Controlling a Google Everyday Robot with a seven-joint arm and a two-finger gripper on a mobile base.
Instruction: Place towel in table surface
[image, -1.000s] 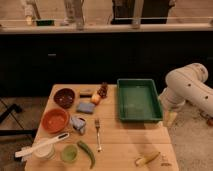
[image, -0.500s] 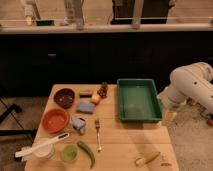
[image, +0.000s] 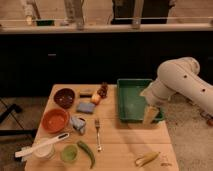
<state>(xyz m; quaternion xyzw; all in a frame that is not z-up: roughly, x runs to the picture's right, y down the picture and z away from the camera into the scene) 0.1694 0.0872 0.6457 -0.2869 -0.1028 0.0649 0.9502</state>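
A small crumpled blue-and-white cloth (image: 77, 123), which looks like the towel, lies on the wooden table (image: 125, 147) between the orange bowl (image: 55, 119) and the fork (image: 97, 135). My gripper (image: 150, 116) hangs pointing down from the white arm (image: 180, 82) at the right. It is over the front right corner of the green tray (image: 131, 102), far right of the cloth. I see nothing held in it.
A dark bowl (image: 64, 96), a blue sponge (image: 86, 107), a round fruit (image: 95, 99) and a dark red item (image: 103, 90) sit at the table's back left. A white cup with a brush (image: 42, 147), a green cup (image: 69, 153), a green chili (image: 87, 152) and a banana (image: 147, 159) lie along the front.
The arm has swung left, bringing my gripper from beside the table's right edge to the tray's front right corner. The objects on the table have not moved.
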